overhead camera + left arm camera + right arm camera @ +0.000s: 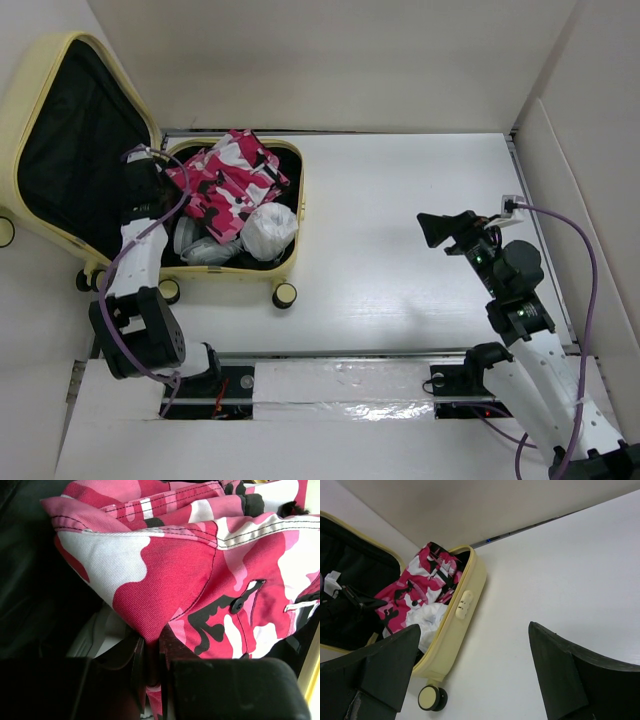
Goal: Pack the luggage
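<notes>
Left hand (pixel 150 655) pinched closed, right hand (pixel 474 630) spread wide open

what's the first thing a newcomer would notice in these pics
The pink camouflage garment stands out first, heaped in the open pale yellow luggage at the far left of the table, beside a white bundle. The left hand is shut on a corner of that garment inside the case, while the right hand hangs open over the table at the right.

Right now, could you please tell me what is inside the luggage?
The luggage holds a pink camouflage garment, pinched by the left gripper, and a white bundle beside it. Grey plastic-wrapped items show beside them.
</notes>
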Robot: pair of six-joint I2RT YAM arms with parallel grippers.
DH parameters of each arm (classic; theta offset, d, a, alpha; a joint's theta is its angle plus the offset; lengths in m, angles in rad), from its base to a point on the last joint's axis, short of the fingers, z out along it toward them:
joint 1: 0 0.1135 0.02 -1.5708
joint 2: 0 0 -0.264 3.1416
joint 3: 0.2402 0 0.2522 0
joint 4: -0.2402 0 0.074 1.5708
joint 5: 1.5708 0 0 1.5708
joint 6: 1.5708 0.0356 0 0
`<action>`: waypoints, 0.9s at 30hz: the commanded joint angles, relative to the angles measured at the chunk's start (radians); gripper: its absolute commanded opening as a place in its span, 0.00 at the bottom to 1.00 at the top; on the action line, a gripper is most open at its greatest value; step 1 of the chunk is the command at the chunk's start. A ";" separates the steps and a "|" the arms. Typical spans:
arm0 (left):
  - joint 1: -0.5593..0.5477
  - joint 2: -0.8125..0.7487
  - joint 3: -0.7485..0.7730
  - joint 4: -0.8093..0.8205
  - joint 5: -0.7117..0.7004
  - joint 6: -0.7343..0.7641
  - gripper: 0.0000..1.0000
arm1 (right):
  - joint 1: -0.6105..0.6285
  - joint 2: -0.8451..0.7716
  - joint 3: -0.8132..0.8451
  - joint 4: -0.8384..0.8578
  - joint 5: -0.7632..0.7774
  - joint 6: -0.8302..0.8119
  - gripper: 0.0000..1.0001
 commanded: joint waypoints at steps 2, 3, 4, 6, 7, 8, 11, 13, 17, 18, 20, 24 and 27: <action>0.015 -0.110 -0.031 -0.045 -0.050 -0.038 0.00 | -0.005 -0.002 0.014 0.038 -0.032 -0.023 0.94; 0.015 -0.126 -0.060 -0.050 -0.064 -0.050 0.00 | -0.005 -0.002 0.016 0.036 -0.033 -0.023 0.94; 0.015 -0.156 -0.072 -0.056 -0.076 -0.067 0.00 | -0.005 -0.002 0.016 0.036 -0.035 -0.025 0.95; 0.015 -0.183 -0.100 -0.082 -0.127 -0.078 0.20 | -0.005 -0.004 0.016 0.038 -0.035 -0.026 0.95; 0.015 -0.215 -0.111 -0.088 -0.136 -0.079 0.26 | -0.005 -0.005 0.016 0.036 -0.036 -0.028 0.95; 0.015 -0.232 -0.121 -0.091 -0.139 -0.081 0.31 | -0.005 -0.002 0.014 0.039 -0.039 -0.029 0.95; 0.015 -0.307 -0.147 -0.087 -0.151 -0.104 0.67 | -0.005 0.004 0.016 0.043 -0.055 -0.033 0.95; 0.015 -0.339 -0.149 -0.081 -0.173 -0.118 0.78 | -0.005 0.009 0.017 0.043 -0.068 -0.036 0.95; 0.015 -0.422 -0.112 -0.111 -0.213 -0.148 0.65 | -0.005 0.022 0.019 0.049 -0.102 -0.046 0.59; 0.015 -0.455 -0.115 -0.113 -0.263 -0.159 0.57 | -0.005 0.027 0.019 0.056 -0.108 -0.049 0.37; 0.015 -0.583 -0.123 -0.140 -0.352 -0.170 0.05 | -0.005 0.050 0.025 0.056 -0.127 -0.056 0.08; -0.043 -0.761 -0.148 -0.246 -0.721 -0.263 0.00 | -0.005 0.091 0.043 0.046 -0.170 -0.077 0.00; -0.053 -0.762 -0.161 -0.246 -0.916 -0.222 0.02 | 0.004 0.119 0.043 0.058 -0.191 -0.082 0.09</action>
